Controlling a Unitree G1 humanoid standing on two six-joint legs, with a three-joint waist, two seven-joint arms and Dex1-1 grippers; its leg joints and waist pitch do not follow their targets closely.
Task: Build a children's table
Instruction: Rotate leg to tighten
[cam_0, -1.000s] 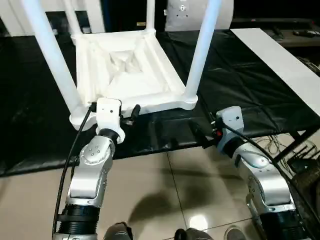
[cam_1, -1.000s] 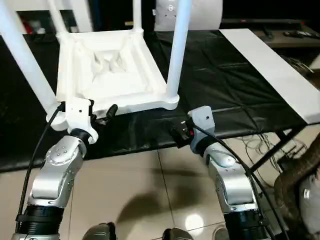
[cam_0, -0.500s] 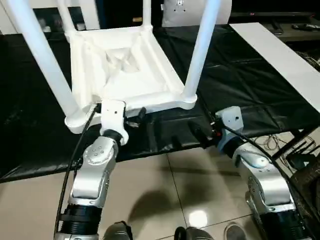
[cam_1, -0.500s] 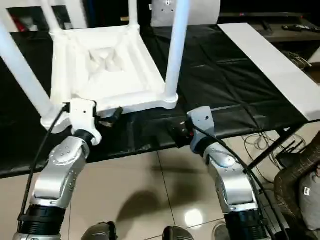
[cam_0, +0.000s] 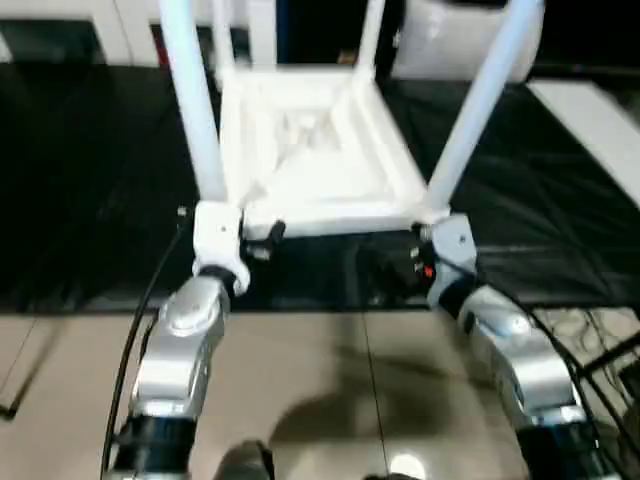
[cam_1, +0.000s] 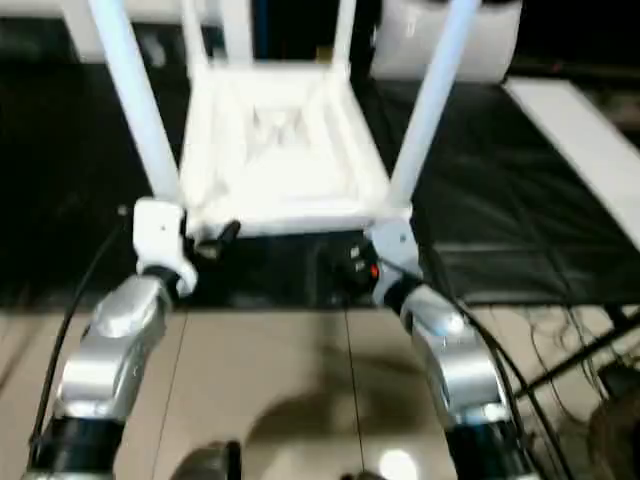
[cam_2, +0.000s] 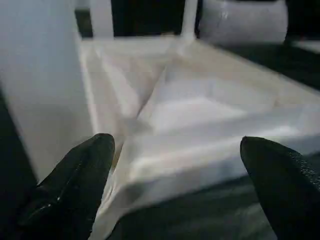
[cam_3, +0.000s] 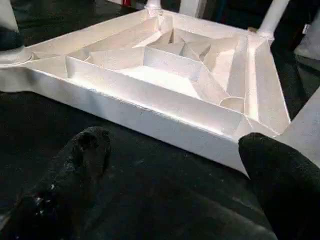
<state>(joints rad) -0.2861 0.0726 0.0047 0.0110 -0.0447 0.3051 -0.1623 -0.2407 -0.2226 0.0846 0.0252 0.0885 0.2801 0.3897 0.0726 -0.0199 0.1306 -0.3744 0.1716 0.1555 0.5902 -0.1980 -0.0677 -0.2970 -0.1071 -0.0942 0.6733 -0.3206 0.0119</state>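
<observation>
Black sheeting (cam_0: 90, 180) covers the bench, tile floor (cam_0: 320, 390) showing nearest at 6 o'clock. Left gripper (cam_2: 175, 165) has its fingers spread wide, holding nothing, right up at the near rim of the children's table (cam_0: 310, 150). Right gripper (cam_3: 170, 170) is spread wide too, just short of that rim. Further out toward 12 o'clock, the upside-down table's legs point up.
</observation>
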